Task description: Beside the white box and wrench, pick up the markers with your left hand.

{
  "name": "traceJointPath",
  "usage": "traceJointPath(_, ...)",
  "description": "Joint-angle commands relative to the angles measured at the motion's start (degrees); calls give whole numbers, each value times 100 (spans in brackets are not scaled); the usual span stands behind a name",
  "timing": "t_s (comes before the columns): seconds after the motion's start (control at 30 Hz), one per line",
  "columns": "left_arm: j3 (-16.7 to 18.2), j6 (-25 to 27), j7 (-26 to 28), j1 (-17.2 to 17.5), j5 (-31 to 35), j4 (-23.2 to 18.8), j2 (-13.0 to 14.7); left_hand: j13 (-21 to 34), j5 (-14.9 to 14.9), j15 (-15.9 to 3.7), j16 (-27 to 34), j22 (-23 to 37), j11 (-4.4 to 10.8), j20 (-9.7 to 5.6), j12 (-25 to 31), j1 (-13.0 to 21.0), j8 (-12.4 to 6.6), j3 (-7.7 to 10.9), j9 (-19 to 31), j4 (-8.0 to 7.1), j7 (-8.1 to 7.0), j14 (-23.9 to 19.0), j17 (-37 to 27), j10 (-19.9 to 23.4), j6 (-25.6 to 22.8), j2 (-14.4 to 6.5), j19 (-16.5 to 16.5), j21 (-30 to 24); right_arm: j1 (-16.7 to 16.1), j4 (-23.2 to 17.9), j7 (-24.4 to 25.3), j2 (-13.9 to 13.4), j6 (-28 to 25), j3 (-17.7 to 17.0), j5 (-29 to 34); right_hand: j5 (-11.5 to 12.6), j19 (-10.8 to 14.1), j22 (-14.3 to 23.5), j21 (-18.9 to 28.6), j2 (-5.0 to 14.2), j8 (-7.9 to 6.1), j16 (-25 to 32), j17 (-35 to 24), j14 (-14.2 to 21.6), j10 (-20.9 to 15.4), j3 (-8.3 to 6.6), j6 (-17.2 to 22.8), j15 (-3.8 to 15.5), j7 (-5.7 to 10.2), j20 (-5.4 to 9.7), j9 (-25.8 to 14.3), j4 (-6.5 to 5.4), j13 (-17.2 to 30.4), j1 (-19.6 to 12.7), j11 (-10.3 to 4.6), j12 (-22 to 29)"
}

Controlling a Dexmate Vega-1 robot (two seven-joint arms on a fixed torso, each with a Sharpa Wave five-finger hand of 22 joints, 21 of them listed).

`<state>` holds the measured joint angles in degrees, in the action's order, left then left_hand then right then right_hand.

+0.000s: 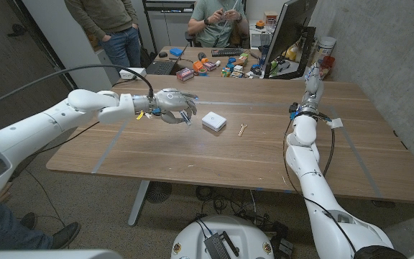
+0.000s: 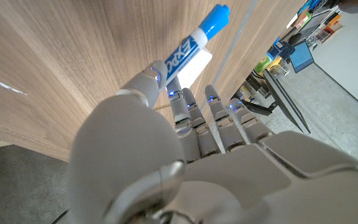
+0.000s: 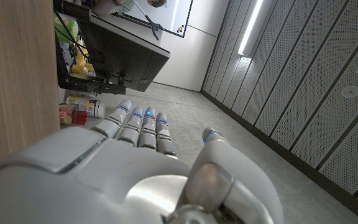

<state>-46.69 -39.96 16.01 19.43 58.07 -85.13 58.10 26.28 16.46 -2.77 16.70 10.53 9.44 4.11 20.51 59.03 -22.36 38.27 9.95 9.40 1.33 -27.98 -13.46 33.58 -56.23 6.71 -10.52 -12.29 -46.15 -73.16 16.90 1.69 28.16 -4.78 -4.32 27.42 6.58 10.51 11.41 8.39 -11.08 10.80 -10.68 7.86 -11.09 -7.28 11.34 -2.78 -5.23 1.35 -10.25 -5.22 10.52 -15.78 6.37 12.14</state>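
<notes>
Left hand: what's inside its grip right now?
The left hand pinches a blue-capped marker between thumb and a finger, above the table beside the white box. The marker's lower end is covered by the fingers.

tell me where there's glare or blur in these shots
Head view: sharp, soft sheen on the brown wooden table by the small white box. Left wrist view: blue-capped white marker crisp, left hand blurred. Right wrist view: right hand soft, bright ceiling strip light.
</notes>
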Motion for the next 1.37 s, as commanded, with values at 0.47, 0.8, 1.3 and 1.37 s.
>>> traceJointPath(0.47, 875, 57, -613, 44, -774, -719, 390, -5, -10, -213, -40, 14, 2, -5, -71, -74, -668, 235, 467, -135, 207, -40, -19, 105, -2020, -12, -11, 4, -93, -484, 201, 16, -271, 188, 288, 39, 13, 22, 27, -5, -37, 44, -4, 78, -93, 33, 121, 52, 5, 45, -29, 17, 11, 58, -16, 30)
traceJointPath(0.8, 1163, -7, -1024, -233, -1100, -845, 437, 0, -21, -195, -57, 16, -4, -14, -111, -133, -703, 283, 499, -149, 163, -38, -23, 73, -1972, -20, 14, 15, -168, -554, 236, 74, -317, 280, 330, 41, 20, 23, 34, -4, -33, 44, -3, 89, -99, 42, 132, 49, 12, 74, -28, 20, 10, 65, -21, 27)
traceJointPath(1.3, 1399, 113, -540, -381, -819, -883, 253, 6, -37, -202, -73, 16, -2, -22, -127, -203, -730, 333, 478, -161, 115, -41, -29, 106, -1971, -23, 21, 16, -201, -696, 209, 27, -426, 310, 355, 45, 36, 23, 43, 0, -32, 46, 0, 113, -121, 49, 155, 63, 6, 128, -28, 26, 9, 66, -29, 30)
traceJointPath(1.37, 1373, 108, -517, -394, -766, -872, 230, 6, -38, -206, -75, 16, 3, -26, -130, -210, -740, 341, 486, -160, 107, -44, -29, 111, -1970, -21, 27, 18, -190, -689, 200, 18, -436, 309, 352, 46, 37, 23, 44, 1, -31, 46, 0, 116, -121, 49, 155, 61, 6, 130, -28, 27, 9, 67, -29, 29)
